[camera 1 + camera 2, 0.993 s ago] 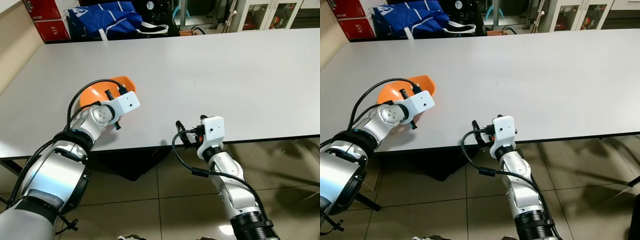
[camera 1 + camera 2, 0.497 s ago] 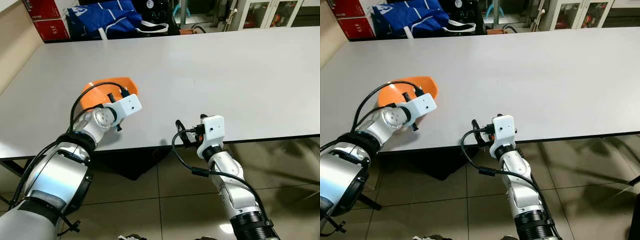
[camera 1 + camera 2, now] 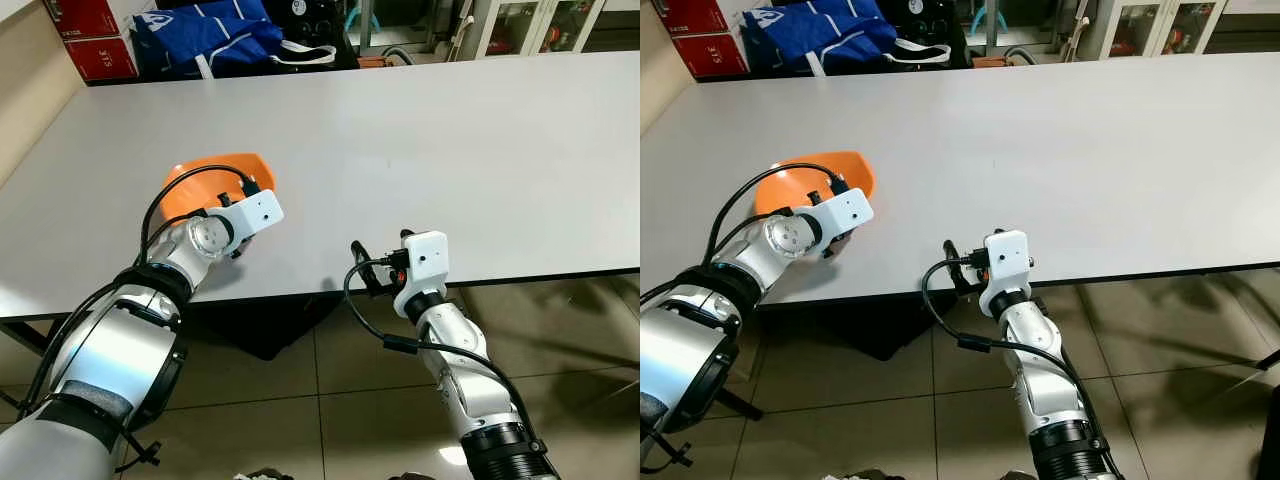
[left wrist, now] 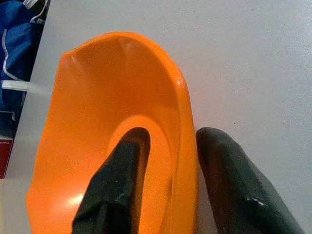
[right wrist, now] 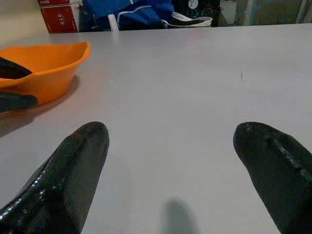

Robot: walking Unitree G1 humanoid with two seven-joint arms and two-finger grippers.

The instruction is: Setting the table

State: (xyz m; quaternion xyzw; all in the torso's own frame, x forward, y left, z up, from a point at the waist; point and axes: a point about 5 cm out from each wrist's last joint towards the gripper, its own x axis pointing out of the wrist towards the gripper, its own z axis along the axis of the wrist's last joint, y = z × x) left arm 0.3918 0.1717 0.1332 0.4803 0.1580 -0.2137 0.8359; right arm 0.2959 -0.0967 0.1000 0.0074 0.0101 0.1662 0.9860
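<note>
the table was the biggest thing before me, a wide pale grey top with almost all of its surface bare, and a blue bag and red boxes sat beyond its far edge, well apart from where i worked. the orange bowl rested on the table near the near-left corner, a little in from the near edge. my left tool was partly open around the orange bowl's rim, one finger inside the basin and the other outside against the wall, with the outer finger close to the tabletop. to place it well, i judged i should keep the bowl level, slide or lift it further inward so it sat safely back from the edge, and then spread the fingers straight apart so the rim would not be dragged or tipped. there was plenty of open room ahead and to the right for that. my right tool hovered at the near edge of the table, its fingers spread wide and holding nothing, well apart from the bowl, so it would not get in the way.
</note>
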